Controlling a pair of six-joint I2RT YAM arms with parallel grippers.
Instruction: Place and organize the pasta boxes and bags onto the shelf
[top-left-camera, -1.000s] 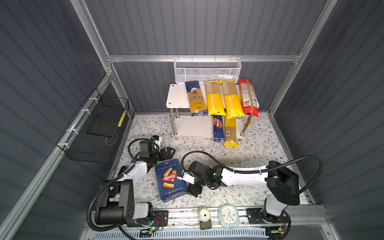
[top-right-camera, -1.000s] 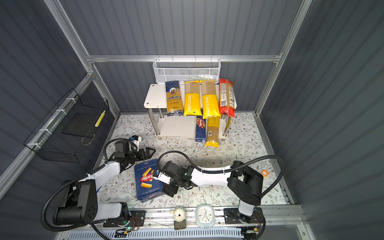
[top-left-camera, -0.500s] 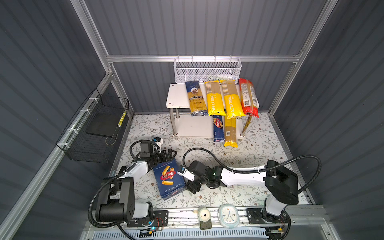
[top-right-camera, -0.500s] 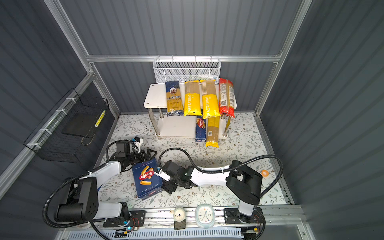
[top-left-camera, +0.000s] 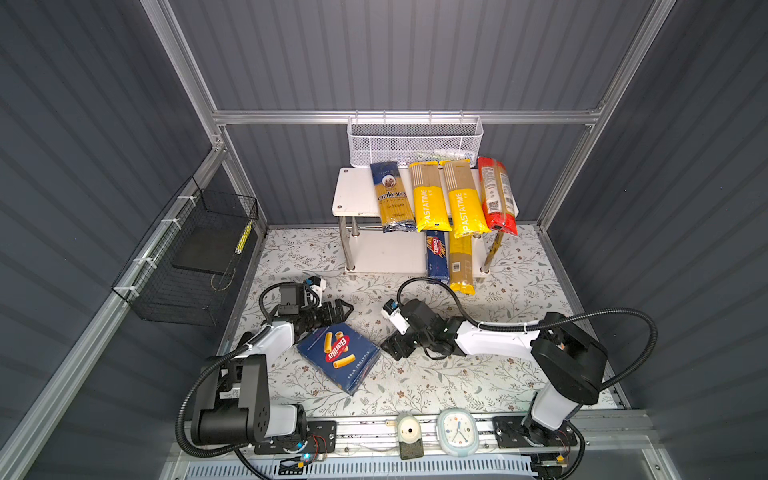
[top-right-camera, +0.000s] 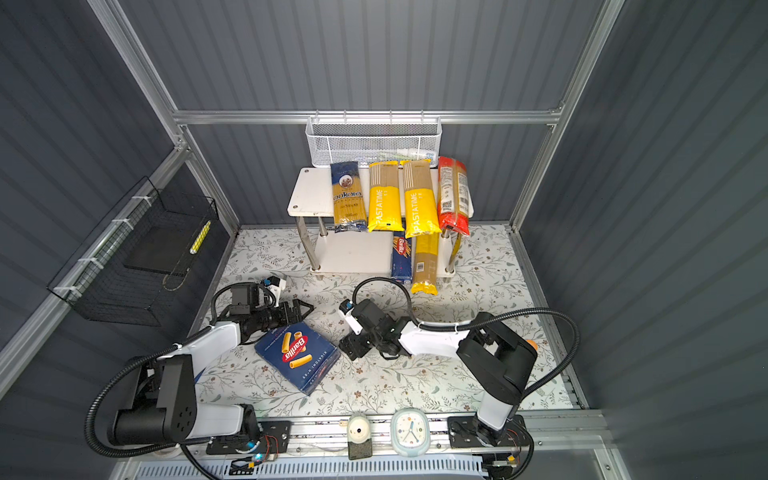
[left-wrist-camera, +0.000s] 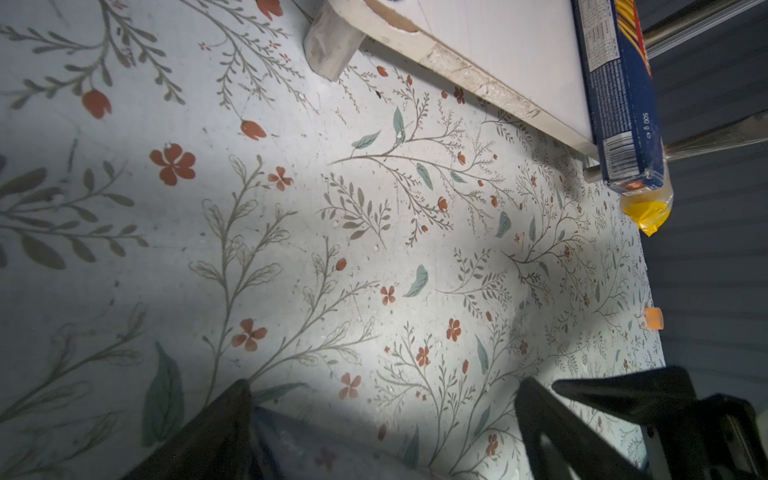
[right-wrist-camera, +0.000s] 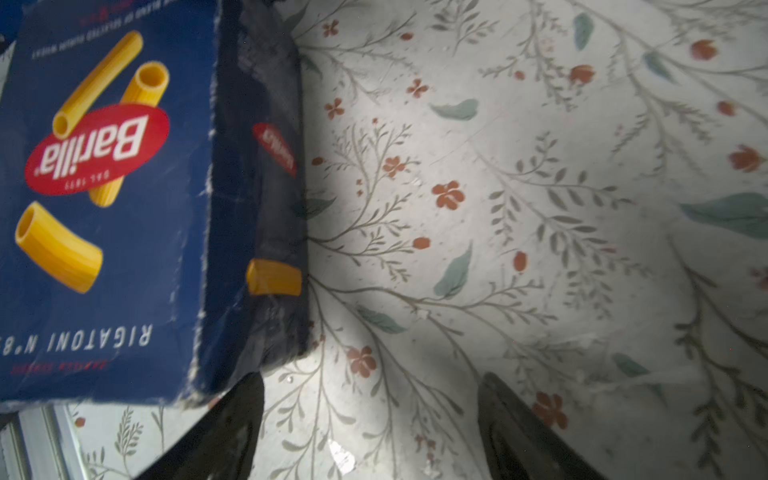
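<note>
Barilla rigatoni box (top-left-camera: 338, 357): lying flat just beside right gripper (top-left-camera: 390, 349), which is gaping wide, empty; grasping its edge is likely coming next.

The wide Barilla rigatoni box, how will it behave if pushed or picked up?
The rigatoni box lies flat on its broad face, so a push should slide it rather than tip it. Its side panel looks creased and its edges frayed, so it may buckle under a hard squeeze.

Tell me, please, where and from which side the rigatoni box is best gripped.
Likely the thin edge facing the open right claw: the rigatoni box lies flat, face up, probably too broad to span from above, so come in low from the right.
</note>
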